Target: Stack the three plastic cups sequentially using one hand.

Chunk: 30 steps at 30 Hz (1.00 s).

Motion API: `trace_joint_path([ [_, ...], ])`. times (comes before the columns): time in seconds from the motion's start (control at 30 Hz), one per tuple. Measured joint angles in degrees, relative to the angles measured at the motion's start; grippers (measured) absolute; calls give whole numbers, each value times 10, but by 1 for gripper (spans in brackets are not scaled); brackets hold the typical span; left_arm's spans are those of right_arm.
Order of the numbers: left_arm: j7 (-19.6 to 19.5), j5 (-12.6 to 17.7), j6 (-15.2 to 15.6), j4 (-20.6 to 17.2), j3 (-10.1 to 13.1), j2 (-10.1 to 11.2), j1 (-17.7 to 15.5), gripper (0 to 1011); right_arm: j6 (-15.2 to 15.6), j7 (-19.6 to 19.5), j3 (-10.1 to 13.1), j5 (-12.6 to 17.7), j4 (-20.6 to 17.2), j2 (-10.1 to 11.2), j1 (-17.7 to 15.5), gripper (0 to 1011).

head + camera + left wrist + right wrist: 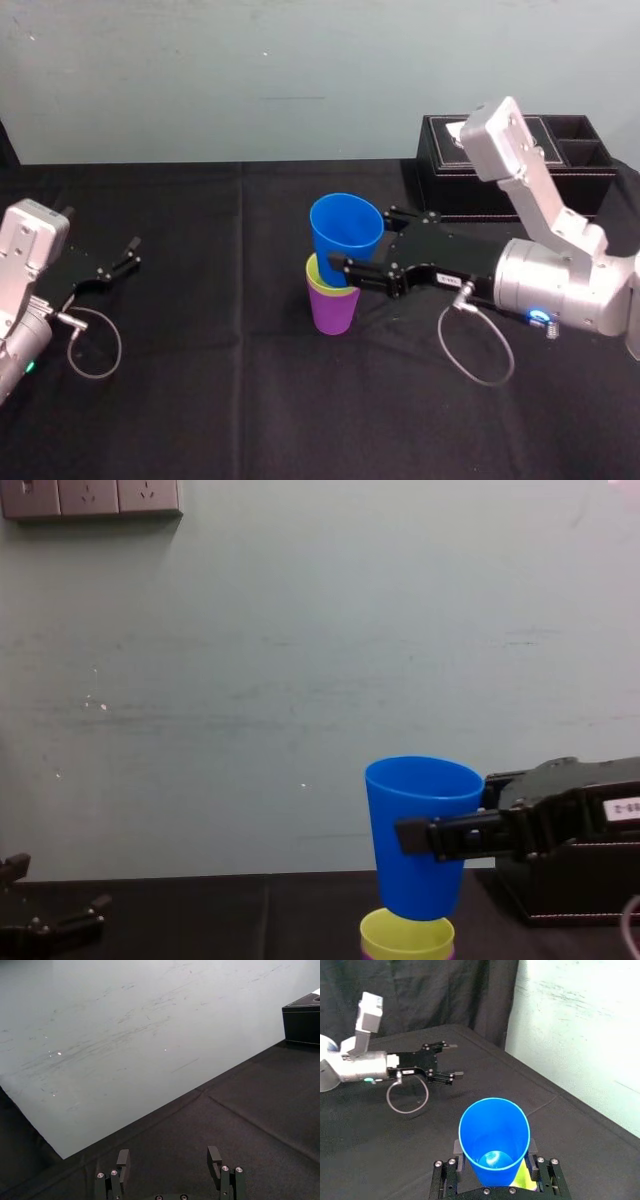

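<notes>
We see the purple cup (333,310) standing mid-table on the black cloth (250,400), with the yellow-green cup (315,275) nested in it. The right gripper (358,240) clamps the blue cup (345,225), whose base is at the yellow-green cup's mouth. The left gripper (131,252) rests at left, fingers spread and empty. Farthest back stands a black box (590,170).

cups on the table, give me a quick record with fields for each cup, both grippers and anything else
blue tapered plastic cup: upright, held, base at the yellow-green rim, not seated
yellow-green plastic cup: nested in the purple one
purple plastic cup: bottom of stack, upright
right gripper: shut on the blue cup's sides
left gripper: open, idle at far left
black box: behind right arm
</notes>
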Motion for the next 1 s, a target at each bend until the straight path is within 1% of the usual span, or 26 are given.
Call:
trace_joint_path([
  [0.2,0,0,0,0,0,0,0,1010,9,-4,-16,-8,37,-19,26,720],
  [0.43,0,0,0,0,0,0,0,1010,12,-6,-21,-12,60,-30,40,720],
  [0.67,0,0,0,0,0,0,0,1010,13,-6,-24,-14,78,-37,49,721],
  [1.0,0,0,0,0,0,0,0,1010,9,-5,-28,-20,89,-42,52,721],
])
